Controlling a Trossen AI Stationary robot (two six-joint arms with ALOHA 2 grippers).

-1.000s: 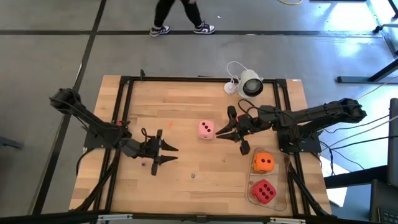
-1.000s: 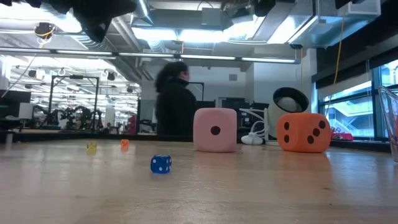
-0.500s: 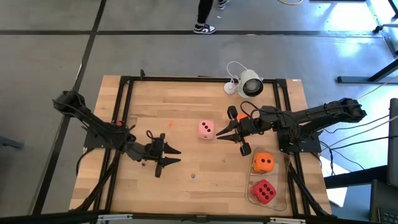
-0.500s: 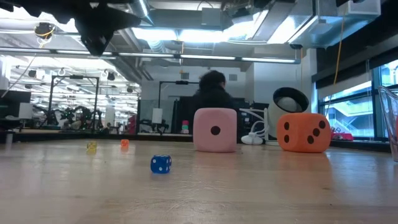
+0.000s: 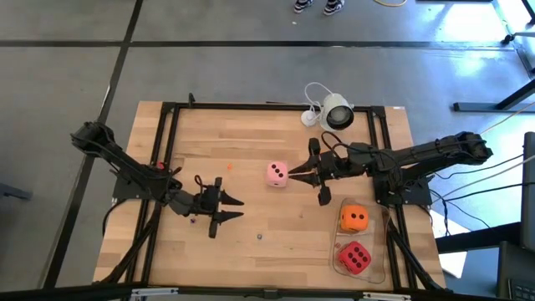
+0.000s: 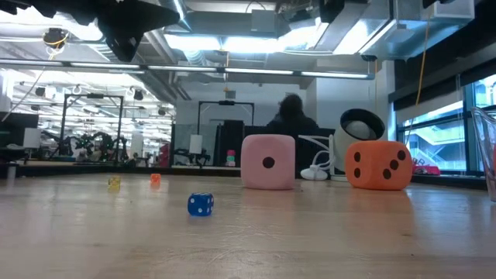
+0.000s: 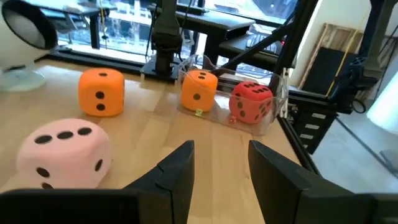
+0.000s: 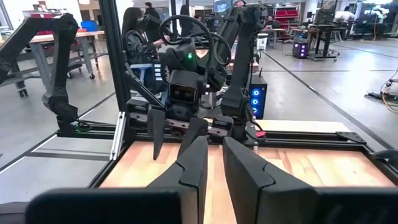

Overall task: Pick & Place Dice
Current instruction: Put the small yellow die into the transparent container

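the right gripper, jaws nearly shut and empty, hovers just at three o'clock of the pale pink die as if lining up a grab, while the left gripper waits open at seven o'clock.

The wooden table carries a pale pink die near its middle, an orange die by the right edge, a white round camera at the far edge, and a clear tray at the near right corner.
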